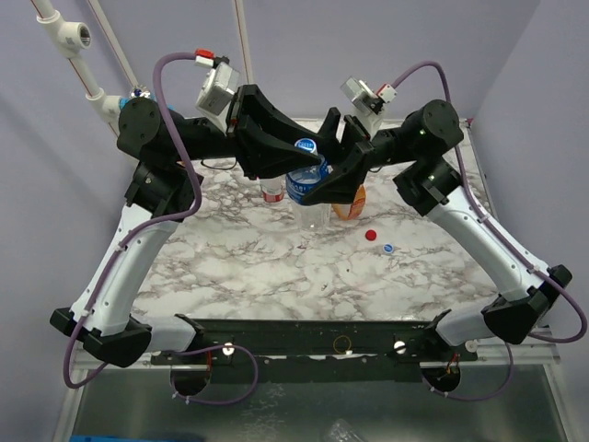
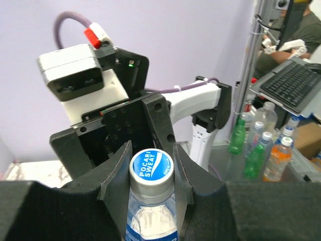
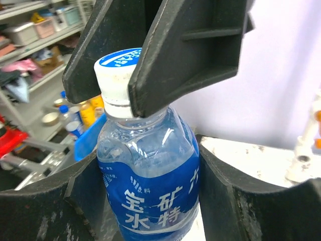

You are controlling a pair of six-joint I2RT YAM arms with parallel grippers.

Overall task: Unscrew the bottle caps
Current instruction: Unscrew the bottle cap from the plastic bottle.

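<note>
Though half hidden, bottle [image 3: 150, 170] gripped by right pincer [image 1: 324, 189], cap [image 2: 151, 168] by left pincer [image 3: 114, 88].

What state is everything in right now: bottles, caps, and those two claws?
Blue bottle: upright, capped, held by right gripper.
Pocari cap: on the bottle, pinched by left gripper.
Red cap: off, lying on table.
Blue-white cap: off, lying on table.
Red-labelled bottle: upright on table.
Left gripper: shut on Pocari cap.
Right gripper: shut on blue bottle.

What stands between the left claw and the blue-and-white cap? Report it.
Nothing visible: the left claw is shut on the blue-and-white cap; the right claw grips the blue-labelled bottle below.
</note>
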